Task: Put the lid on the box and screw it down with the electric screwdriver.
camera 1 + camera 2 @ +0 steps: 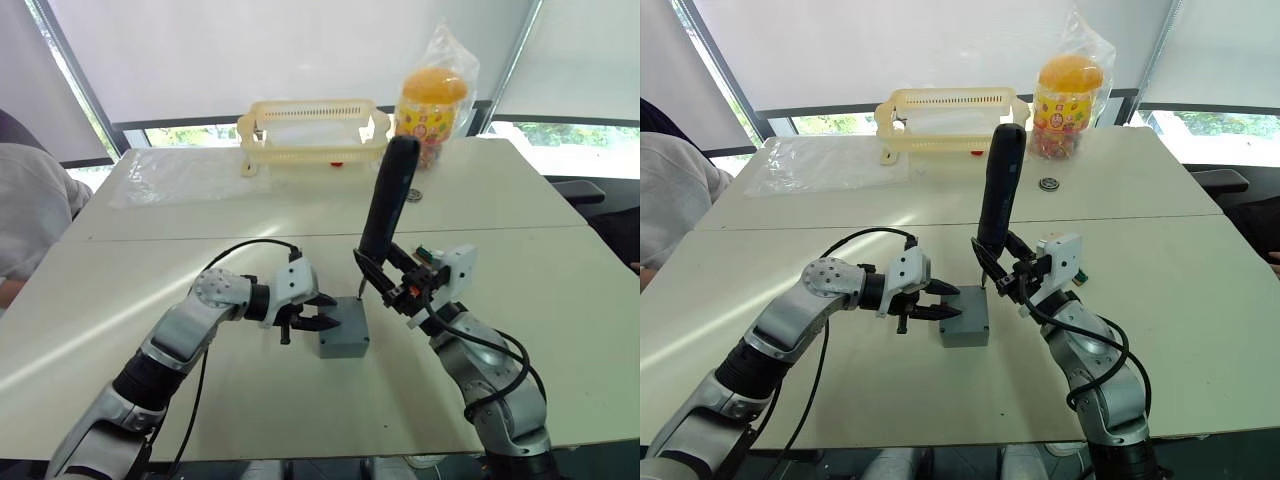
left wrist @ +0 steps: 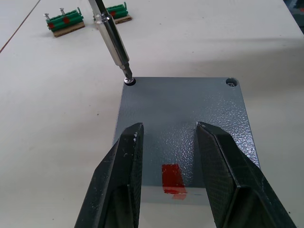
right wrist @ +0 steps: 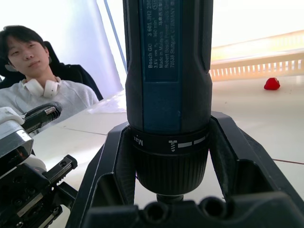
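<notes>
The lid (image 2: 183,123) already sits flat on the box (image 1: 344,344), which stands on the desk (image 1: 300,210) between my two arms, and the bit of the electric screwdriver (image 1: 390,200) rests in the corner screw hole of the lid that lies far from my left end effector (image 1: 318,320). My right end effector (image 3: 168,156) is clamped around the dark body of the screwdriver, which leans a little and is not fully upright over the box. This lean is my first worry: if the bit is not in line with the screw, I think it may slip out of the hole and scratch the lid, or drive the screw crooked. The second worry is the box itself. The fingers of my left end effector are apart and lie over the near edge of the lid, above the red mark (image 2: 173,179) on the box's side, so they do not grip the box; I cannot tell if they press on it. If they do not, the box may turn or slide under the torque. The lid looks grey, with a grainy surface, and a second screw hole shows at the neighbouring far corner. Beyond the box, two small green blocks lie on the desk, well apart from it.
</notes>
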You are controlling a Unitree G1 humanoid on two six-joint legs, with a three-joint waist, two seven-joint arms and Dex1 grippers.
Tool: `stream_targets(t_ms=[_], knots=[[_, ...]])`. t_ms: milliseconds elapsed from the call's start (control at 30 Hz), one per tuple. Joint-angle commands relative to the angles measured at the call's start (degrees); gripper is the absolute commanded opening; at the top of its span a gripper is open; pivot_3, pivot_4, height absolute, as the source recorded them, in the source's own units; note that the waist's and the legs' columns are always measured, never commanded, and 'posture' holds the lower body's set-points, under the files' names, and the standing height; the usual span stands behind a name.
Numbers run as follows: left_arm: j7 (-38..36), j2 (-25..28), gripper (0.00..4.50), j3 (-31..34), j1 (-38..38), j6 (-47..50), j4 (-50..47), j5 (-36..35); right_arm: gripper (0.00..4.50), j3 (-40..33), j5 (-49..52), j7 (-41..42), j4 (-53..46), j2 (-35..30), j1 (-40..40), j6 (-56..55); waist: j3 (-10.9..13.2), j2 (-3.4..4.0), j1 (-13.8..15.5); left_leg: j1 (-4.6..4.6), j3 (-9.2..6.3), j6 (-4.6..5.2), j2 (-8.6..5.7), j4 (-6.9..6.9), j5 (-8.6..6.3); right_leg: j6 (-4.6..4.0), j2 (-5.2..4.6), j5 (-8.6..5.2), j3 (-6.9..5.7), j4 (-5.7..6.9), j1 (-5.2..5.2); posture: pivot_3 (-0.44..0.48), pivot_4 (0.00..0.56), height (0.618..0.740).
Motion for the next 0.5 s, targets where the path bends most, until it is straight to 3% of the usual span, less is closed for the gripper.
stream_targets(t_ms=[33,500], knots=[[-0.15,0.93,1.75,-1.95,0.80,0.62,1.61,2.68,1.75,-0.42,-0.18,0.03,-1.20,0.47,-0.83,-2.11,0.00,0.00,0.00,0.00,0.00,0.00,0.00,0.00,0.00,0.00,0.00,0.00,0.00,0.00,0.00,0.000,0.150,0.740],[0.01,0.89,1.75,-1.90,0.85,0.60,1.50,2.65,1.75,0.82,-2.67,1.60,0.96,-0.92,1.95,-2.87,-0.09,-0.07,0.01,0.05,0.00,0.00,0.00,-0.01,0.00,0.00,0.00,0.00,0.00,-0.01,0.06,0.000,0.150,0.740]])
